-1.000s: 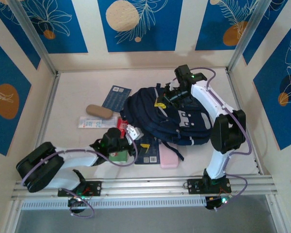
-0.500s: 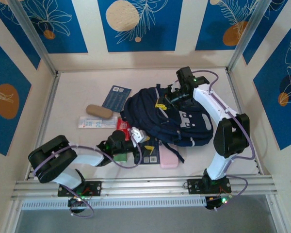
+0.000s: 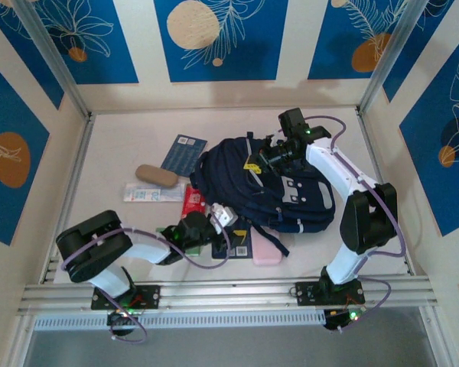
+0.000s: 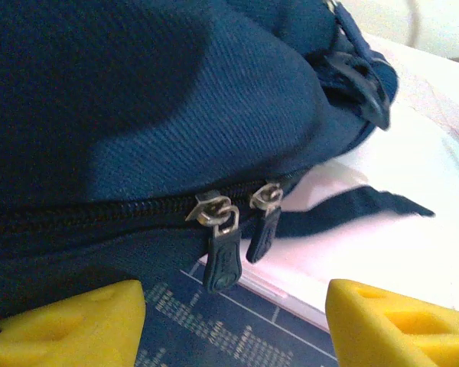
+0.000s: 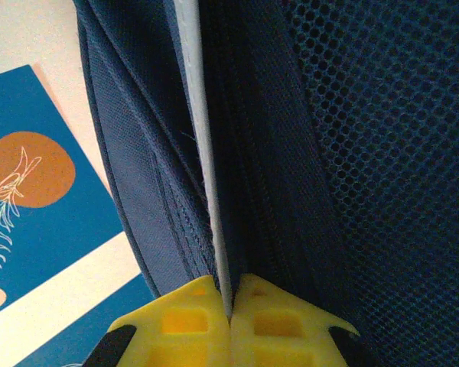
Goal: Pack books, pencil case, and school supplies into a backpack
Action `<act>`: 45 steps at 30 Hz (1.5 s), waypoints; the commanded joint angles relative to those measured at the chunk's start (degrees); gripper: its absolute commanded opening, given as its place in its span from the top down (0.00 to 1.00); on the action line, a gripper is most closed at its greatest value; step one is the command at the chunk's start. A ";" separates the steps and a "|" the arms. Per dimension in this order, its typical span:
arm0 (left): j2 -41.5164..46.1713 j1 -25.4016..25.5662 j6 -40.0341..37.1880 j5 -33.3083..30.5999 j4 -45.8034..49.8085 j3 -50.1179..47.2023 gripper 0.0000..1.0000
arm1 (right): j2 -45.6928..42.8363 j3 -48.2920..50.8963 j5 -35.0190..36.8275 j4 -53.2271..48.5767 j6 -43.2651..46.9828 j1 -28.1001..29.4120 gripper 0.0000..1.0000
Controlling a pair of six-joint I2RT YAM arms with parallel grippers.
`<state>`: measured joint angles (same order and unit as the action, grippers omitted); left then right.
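One backpack [image 3: 291,191]; two zip pulls [image 4: 222,233]; two navy books [image 3: 183,153] visible. Jaws: left gripper [image 4: 237,310] apart, empty; right gripper [image 5: 231,297] pinched, seemingly on backpack's pale strip.

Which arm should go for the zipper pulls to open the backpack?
Left. The left gripper is open, with the two zipper pulls just ahead between its fingers. The right gripper is shut on a pale seam of the backpack, so it is occupied.
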<state>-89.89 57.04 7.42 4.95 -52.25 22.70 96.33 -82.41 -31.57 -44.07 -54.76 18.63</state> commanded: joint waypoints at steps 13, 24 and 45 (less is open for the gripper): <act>-1.62 0.53 -0.31 -11.84 -1.21 3.45 0.56 | -4.81 2.02 -4.12 1.17 -4.90 3.47 1.00; 0.62 0.53 -0.24 -14.84 -0.81 1.75 0.91 | -6.25 5.14 -3.28 1.75 -4.41 3.21 1.00; 14.04 0.05 0.73 -22.59 12.50 -5.46 1.00 | -4.21 2.59 4.37 -10.01 9.24 1.74 1.00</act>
<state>-78.85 57.60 7.14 -12.32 -44.23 18.17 92.38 -77.87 -27.94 -45.87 -48.80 20.51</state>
